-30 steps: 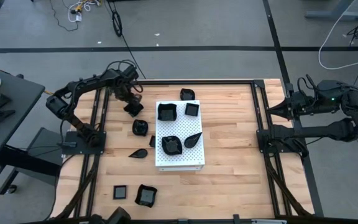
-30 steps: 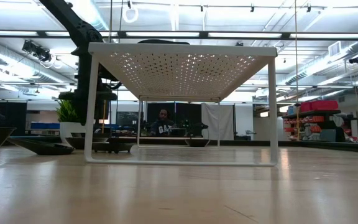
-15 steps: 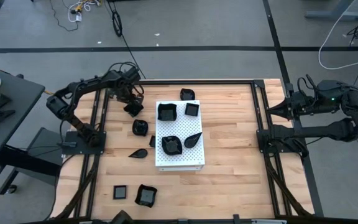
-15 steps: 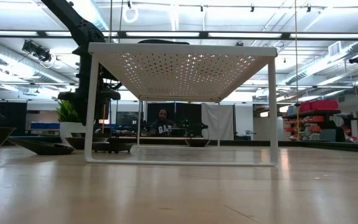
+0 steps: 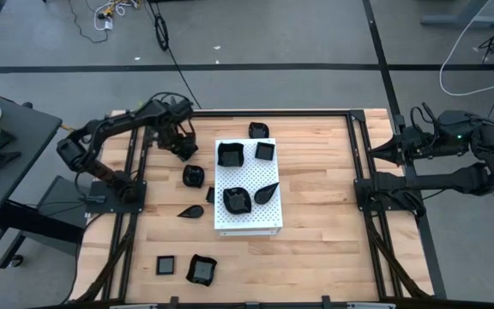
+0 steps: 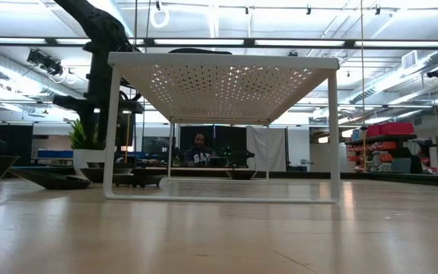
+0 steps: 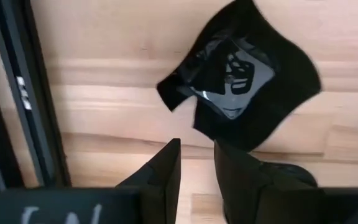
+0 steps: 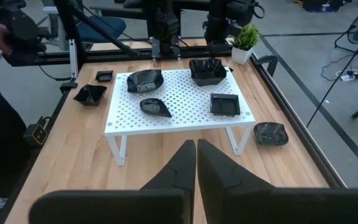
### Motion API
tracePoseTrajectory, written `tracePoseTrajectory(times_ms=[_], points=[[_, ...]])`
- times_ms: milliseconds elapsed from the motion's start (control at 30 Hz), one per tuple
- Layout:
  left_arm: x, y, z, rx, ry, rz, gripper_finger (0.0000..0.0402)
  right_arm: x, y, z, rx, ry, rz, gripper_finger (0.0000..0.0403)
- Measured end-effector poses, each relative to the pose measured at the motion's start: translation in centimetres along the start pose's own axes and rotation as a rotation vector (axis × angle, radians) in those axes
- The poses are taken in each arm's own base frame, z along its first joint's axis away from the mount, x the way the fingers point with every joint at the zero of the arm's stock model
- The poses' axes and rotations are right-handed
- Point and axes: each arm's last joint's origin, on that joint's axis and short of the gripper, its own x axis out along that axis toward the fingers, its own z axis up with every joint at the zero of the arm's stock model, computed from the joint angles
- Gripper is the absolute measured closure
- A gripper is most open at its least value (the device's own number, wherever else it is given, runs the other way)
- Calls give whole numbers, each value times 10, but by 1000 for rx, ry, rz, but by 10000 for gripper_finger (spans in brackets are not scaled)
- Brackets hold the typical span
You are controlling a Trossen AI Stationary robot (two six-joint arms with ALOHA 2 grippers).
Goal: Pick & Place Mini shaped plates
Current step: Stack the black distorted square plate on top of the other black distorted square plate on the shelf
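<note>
Wavy-edged black plate lies on the bench just ahead of the left hand, whose narrowly parted fingers hold nothing. Best to straddle one raised rim squarely before closing. Right hand waits closed, empty.

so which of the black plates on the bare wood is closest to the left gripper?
The wavy-edged plate by the white board's far-left corner, directly under the left gripper; the other loose plates lie farther off.
</note>
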Motion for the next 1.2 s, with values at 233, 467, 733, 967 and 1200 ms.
tracePoseTrajectory(times_ms=[233, 467, 733, 967, 1200], points=[[5, -1, -18, -152, 25, -18, 298, 0, 0, 0, 0, 0, 0, 381], [18, -1, -44, -273, 59, -11, 298, 0, 0, 0, 0, 0, 0, 381], [16, -8, -37, -426, -61, -109, 298, 0, 0, 0, 0, 0, -1, 381], [22, -5, -33, -494, -77, -126, 298, 0, 0, 0, 0, 0, 0, 381], [28, -3, -35, -538, -57, -128, 298, 0, 0, 0, 0, 0, 0, 381]])
